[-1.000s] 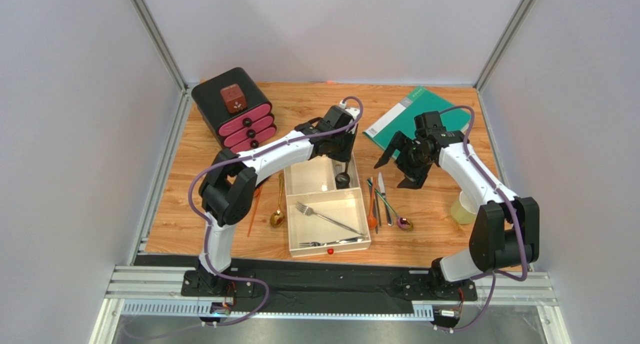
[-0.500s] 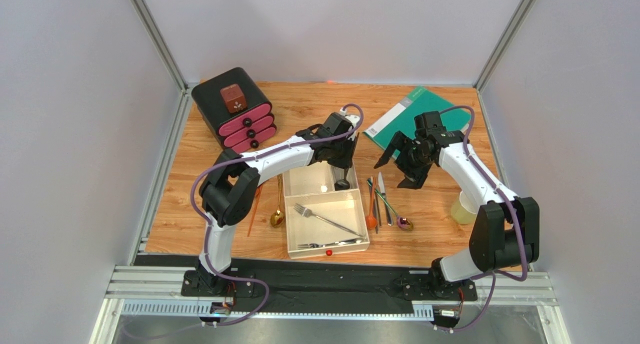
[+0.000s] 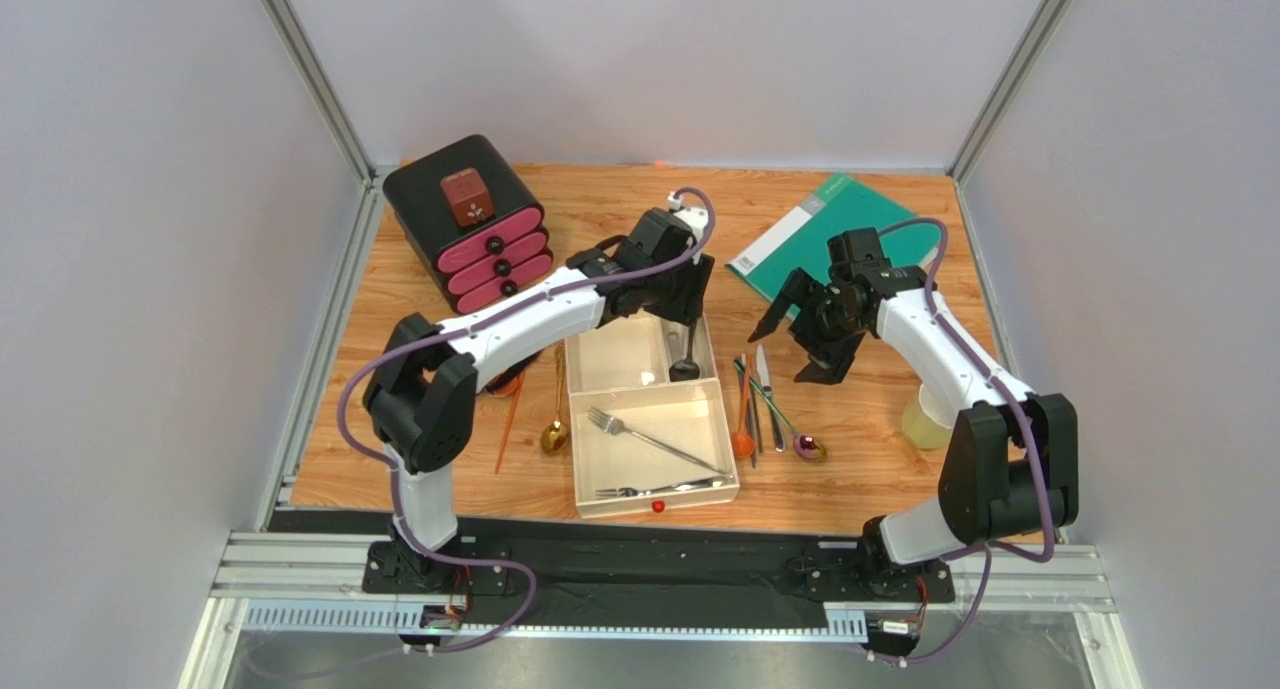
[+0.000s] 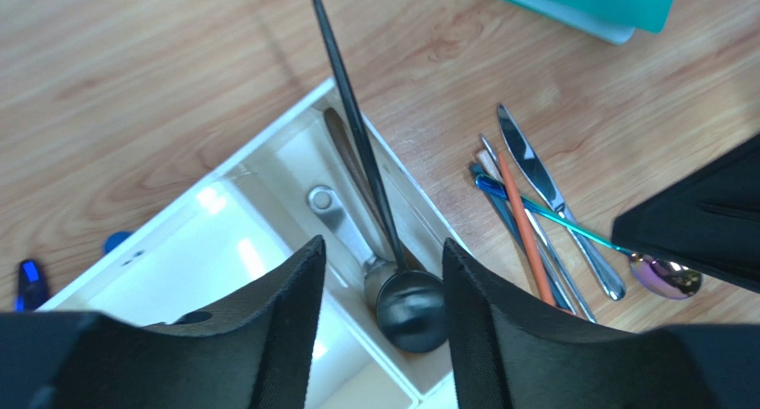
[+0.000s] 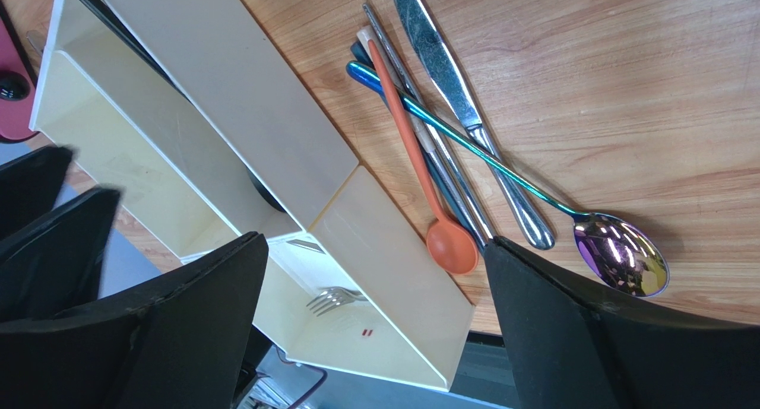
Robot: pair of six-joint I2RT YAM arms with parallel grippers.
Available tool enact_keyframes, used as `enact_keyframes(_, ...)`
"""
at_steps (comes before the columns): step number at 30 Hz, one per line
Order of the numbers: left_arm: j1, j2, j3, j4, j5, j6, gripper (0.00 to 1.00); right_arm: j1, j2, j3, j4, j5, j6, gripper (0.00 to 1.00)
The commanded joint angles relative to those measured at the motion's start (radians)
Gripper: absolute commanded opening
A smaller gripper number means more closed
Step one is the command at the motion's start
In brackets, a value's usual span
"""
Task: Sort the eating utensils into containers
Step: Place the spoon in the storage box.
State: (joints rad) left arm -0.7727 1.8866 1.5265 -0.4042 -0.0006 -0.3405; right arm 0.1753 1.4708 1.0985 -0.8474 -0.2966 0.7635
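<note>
Eating utensils (image 5: 441,137) lie in two groups near the left tool (image 4: 382,249). Its fingers (image 4: 268,329) stand spread with nothing between them, over a small compartment of the cream tray (image 4: 268,160). Straight below the gap, a black spoon (image 4: 410,307) rests in that compartment. Its bowl sits by the fingertips and its handle leans out over the tray's far rim. A silver spoon (image 4: 334,211) lies beside it. A duller handle under the black one is mostly covered, and I cannot tell what it belongs to.

Beyond this tool's right finger, a loose bundle lies on the tabletop (image 5: 624,88): a silver knife (image 5: 446,71), an orange spoon (image 5: 450,246) and a blue-purple spoon (image 5: 620,253). The thin grey pieces beneath them overlap too much to tell apart.

The right tool (image 5: 373,249) hangs over that bundle, jaws wide apart and empty. The tray's side wall hides part of its inside, so only fork tines (image 5: 330,298) show from the wrist. The overhead view shows two forks (image 3: 654,437) in the large compartment. Under the left arm, a gold spoon (image 3: 555,439) and a thin copper piece (image 3: 504,434) are partly covered.
</note>
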Motion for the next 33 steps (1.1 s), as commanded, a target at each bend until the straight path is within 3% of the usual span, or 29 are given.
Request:
enact_keyframes(1,0.025,-0.133,0.064,-0.109,-0.116,0.019,0.58,-0.003,-0.049,0.014,0.036,0.011,0.016,1.00)
enact_keyframes(6,0.173,-0.254,0.022,-0.255,-0.093,0.000,0.57,-0.003,-0.090,0.046,0.033,0.068,0.016,1.00)
enact_keyframes(10,0.231,-0.406,-0.214,-0.280,-0.115,0.015,0.57,-0.003,-0.075,0.066,0.034,0.070,0.020,1.00)
enact_keyframes(12,0.292,-0.501,-0.338,-0.282,-0.055,-0.008,0.59,-0.003,-0.058,0.072,0.042,0.057,0.022,1.00)
enact_keyframes(14,0.381,-0.582,-0.417,-0.272,0.040,-0.044,0.59,-0.003,-0.050,0.075,0.054,0.050,0.022,1.00)
enact_keyframes(17,0.418,-0.632,-0.496,-0.304,0.044,-0.034,0.59,-0.003,-0.038,0.078,0.074,0.040,0.034,1.00)
enact_keyframes(27,0.420,-0.512,-0.601,-0.240,0.102,0.006,0.57,0.000,0.002,0.098,0.107,0.007,0.037,1.00)
enact_keyframes(33,0.418,-0.354,-0.552,-0.243,0.186,0.000,0.53,0.000,0.016,0.104,0.085,0.002,0.036,1.00)
